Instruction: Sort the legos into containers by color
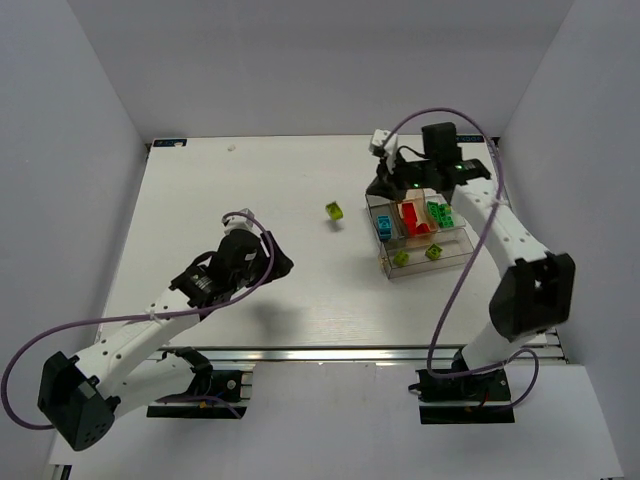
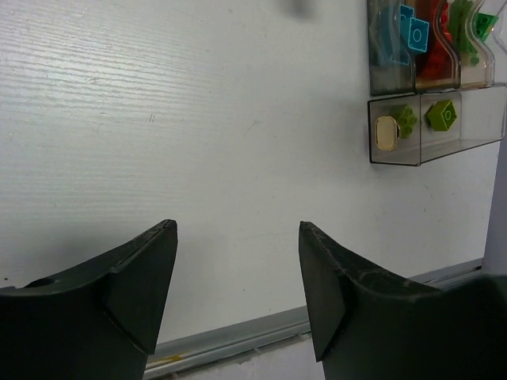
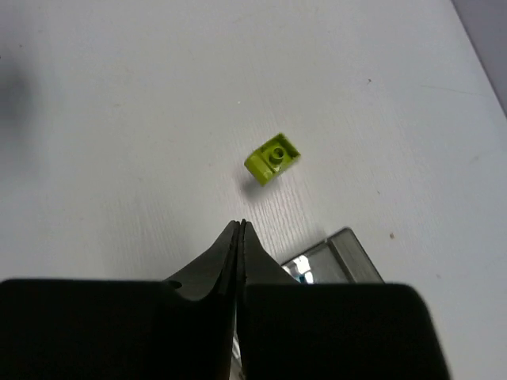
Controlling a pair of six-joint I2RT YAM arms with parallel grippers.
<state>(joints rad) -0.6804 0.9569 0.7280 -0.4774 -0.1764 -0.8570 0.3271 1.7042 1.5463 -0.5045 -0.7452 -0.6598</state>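
Hanging over the white tabletop, my left fingers were spread wide apart. Nothing was between them. Only bare tabletop showed in the gap. They were on the left side, well apart from the box. The box sat on the right side of the tabletop, in front of my right arm.

My right fingers were pressed tight together, and they held nothing. They were up above the far left corner of the box. One corner of the box peeked out just beside their tips in my right wrist view.

One yellow-green brick was all alone in the air above the tabletop. It was outside the box, near its left side and a bit farther back. I could see one round stud on it. It touched none of my fingers.

Inside the box, the light blue bricks were in the left slot. The red bricks were in the middle slot, and the green bricks were in the right slot. Two more yellow-green ones lay in the long slot at the near side of the box. A small tan piece sat at the left end of that long slot, just beside one of them.
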